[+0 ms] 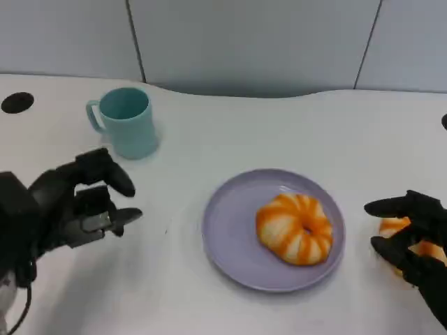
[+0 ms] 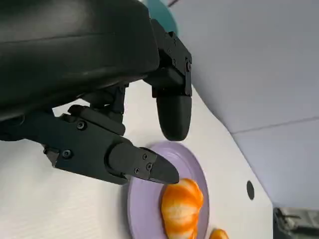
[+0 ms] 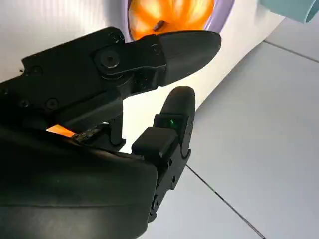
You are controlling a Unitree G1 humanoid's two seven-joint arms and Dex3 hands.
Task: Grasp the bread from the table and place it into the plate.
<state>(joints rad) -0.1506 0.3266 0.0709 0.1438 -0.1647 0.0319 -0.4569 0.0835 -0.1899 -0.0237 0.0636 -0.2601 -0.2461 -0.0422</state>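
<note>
Head view: I am holding my left hand (image 1: 77, 202) off to the left of the plate (image 1: 225, 237), fingers apart and gripping nothing, so it is staying out of the work area. One orange-striped bread (image 1: 295, 227) is already lying in the plate. I am reaching my right hand (image 1: 412, 241) over a second bread (image 1: 397, 230) lying on the table (image 1: 209, 139) just right of the plate. Its fingers are open above the bread, with nothing between them. One cup (image 1: 126, 121) is standing behind the plate, well apart.

Left wrist view: my fingers (image 2: 142, 167) are closing in open air above the table, with nothing between them.

Right wrist view: an orange sliver is showing under my palm; my fingers are holding nothing.

Count: two breads, one plate, one cup.
</note>
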